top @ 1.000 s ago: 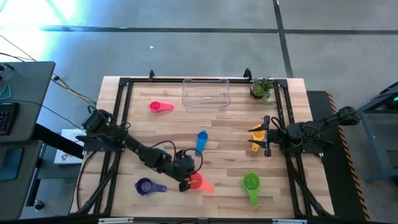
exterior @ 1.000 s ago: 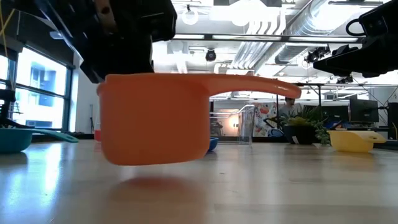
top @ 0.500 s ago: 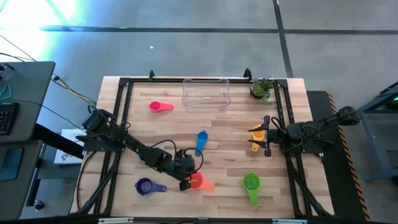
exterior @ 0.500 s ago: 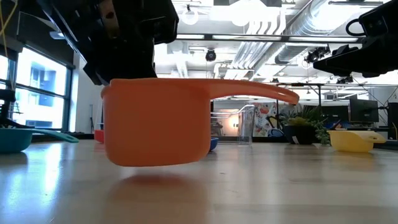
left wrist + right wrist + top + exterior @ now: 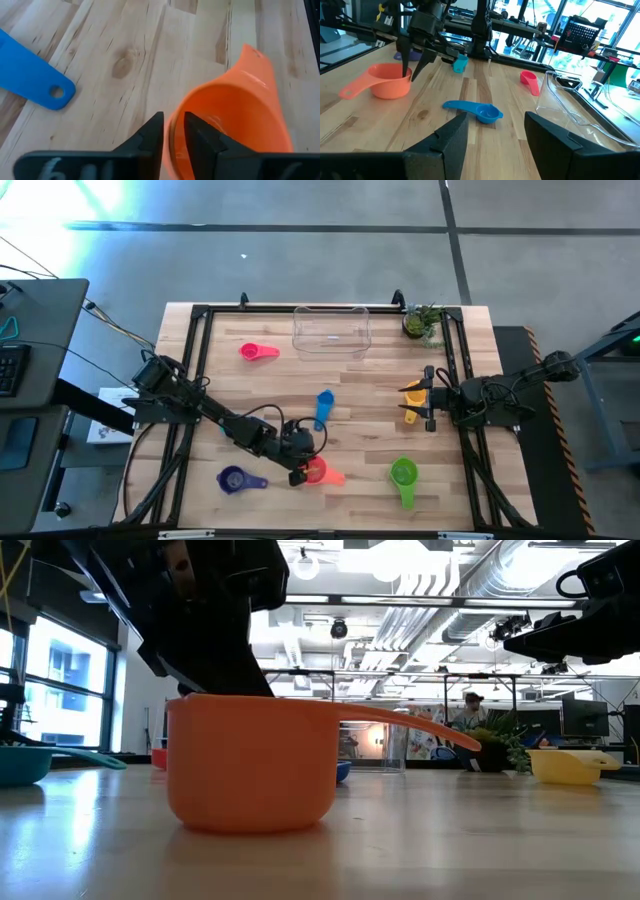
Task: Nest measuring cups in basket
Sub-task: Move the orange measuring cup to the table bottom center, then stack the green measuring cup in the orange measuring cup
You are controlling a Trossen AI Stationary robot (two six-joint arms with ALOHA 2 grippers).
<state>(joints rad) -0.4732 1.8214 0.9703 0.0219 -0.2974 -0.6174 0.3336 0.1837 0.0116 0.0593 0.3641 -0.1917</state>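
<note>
While the right pincer (image 5: 492,135) waits wide, the left pincer (image 5: 172,131) is letting go of the orange cup's (image 5: 252,762) rim — cup on the counter (image 5: 360,415).

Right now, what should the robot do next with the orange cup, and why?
Probably draw the left tool away and leave the orange cup where it is. The left tool is letting go of its rim, the cup sits on the table, and the basket at the far edge looks empty. The right tool waits open near the right edge.
</note>
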